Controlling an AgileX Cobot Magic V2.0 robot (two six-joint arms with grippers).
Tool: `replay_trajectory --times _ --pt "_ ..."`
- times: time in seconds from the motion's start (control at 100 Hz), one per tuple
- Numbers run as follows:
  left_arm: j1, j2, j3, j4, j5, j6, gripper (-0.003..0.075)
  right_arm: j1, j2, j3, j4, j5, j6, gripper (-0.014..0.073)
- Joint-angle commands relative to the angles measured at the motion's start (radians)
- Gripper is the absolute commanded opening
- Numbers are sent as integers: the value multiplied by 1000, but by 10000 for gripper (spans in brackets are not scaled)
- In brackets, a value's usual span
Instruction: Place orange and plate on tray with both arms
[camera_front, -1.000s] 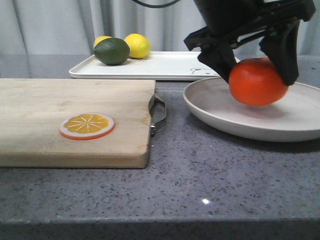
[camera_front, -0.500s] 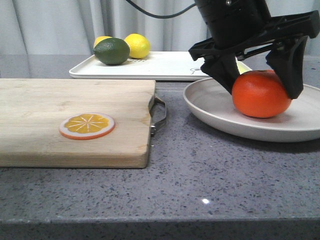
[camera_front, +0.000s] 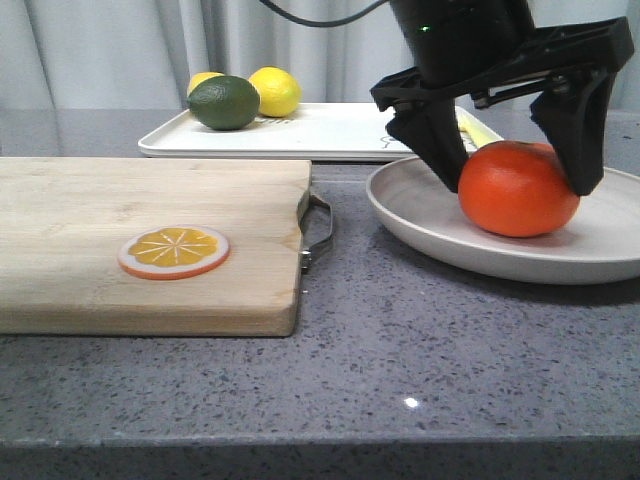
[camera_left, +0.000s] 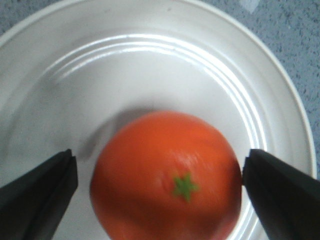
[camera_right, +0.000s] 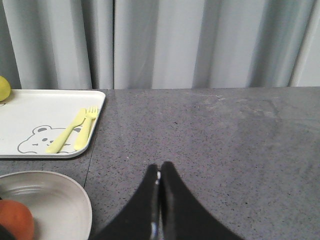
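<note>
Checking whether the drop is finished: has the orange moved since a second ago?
No. The orange had already sunk onto the plate and rests there.

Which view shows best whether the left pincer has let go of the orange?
The left wrist view: it looks straight down on the orange in the plate, with a gap at only one of the fingers. The front view shows the left pincer straddling it side-on. The right wrist view catches only an edge.

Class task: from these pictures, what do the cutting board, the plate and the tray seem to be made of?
Cutting board: wood, matte, with visible grain. Plate: probably ceramic or melamine, off-white, soft sheen, concentric ridges. Tray: likely plastic or melamine, smooth white, printed bear.
</note>
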Motion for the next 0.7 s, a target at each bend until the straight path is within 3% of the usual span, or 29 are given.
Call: replay_trajectory --times 0.0,0.27,0.49,0.69 --pt "-9 -62 -33 -17 0 -7 676 2 16 -34 -3 -85 -1 -57" --pt "-9 -62 -109 -17 21 -7 673 2 16 -34 -3 -85 -1 -57" --pt "-7 -62 -237 0 144 -7 673 2 16 -34 -3 -85 -1 -57" --pt "-3 -95 -244 1 144 -33 672 2 16 -34 -3 -85 -1 -57"
